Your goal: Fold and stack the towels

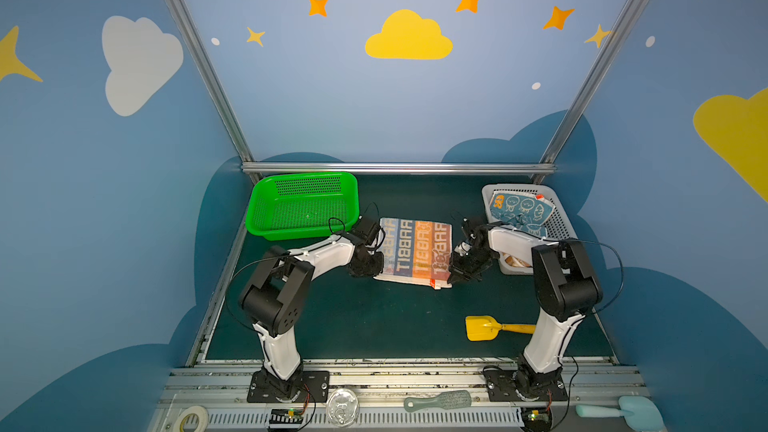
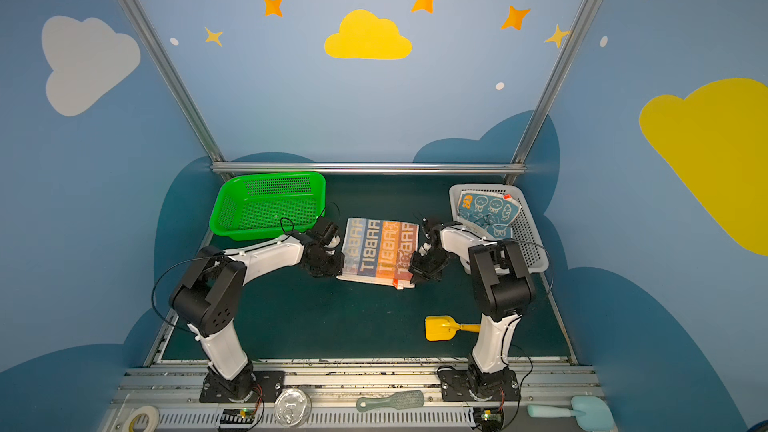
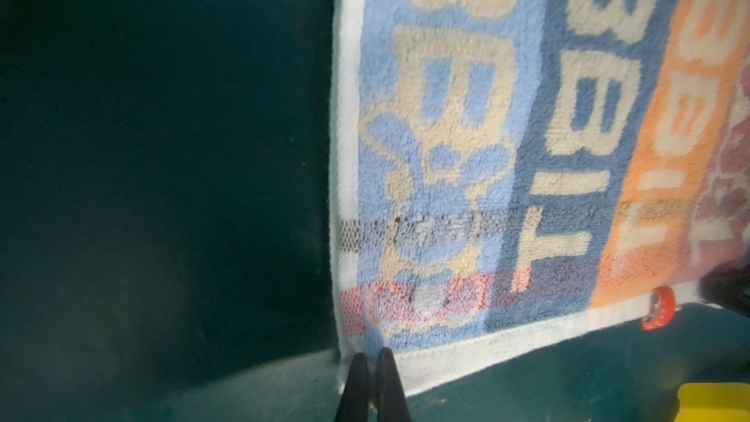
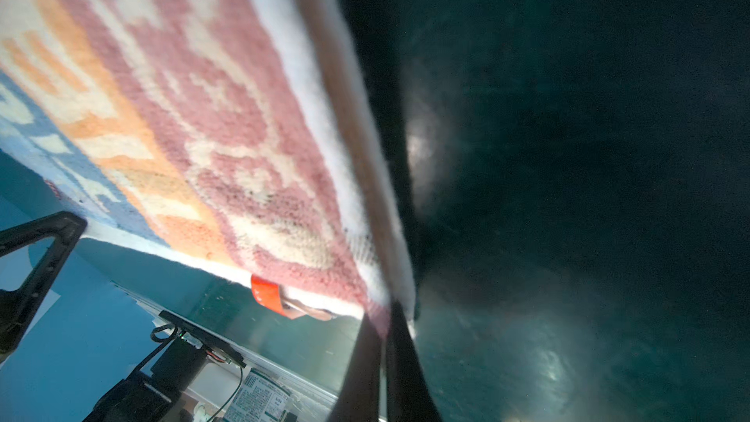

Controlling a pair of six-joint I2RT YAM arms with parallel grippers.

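A striped towel (image 1: 415, 251) (image 2: 380, 249) with "RABBIT" lettering in blue, orange and pink lies spread in the middle of the green mat. My left gripper (image 1: 374, 272) (image 3: 371, 355) is shut on its near left corner. My right gripper (image 1: 451, 278) (image 4: 383, 314) is shut on its near right corner, beside the red tag (image 4: 266, 292) (image 3: 659, 308). The near hem looks lifted slightly off the mat. In the wrist views the towel (image 3: 527, 135) (image 4: 203, 115) stretches away from the fingertips. A second towel (image 1: 521, 207) (image 2: 488, 209), blue with rabbits, lies crumpled in the white basket.
A green basket (image 1: 303, 205) (image 2: 266, 205) stands at the back left, a white basket (image 1: 559, 218) (image 2: 525, 226) at the back right behind my right arm. A yellow toy shovel (image 1: 482, 328) lies near the right arm's base. Tape, a clear lid and brushes rest on the front rail.
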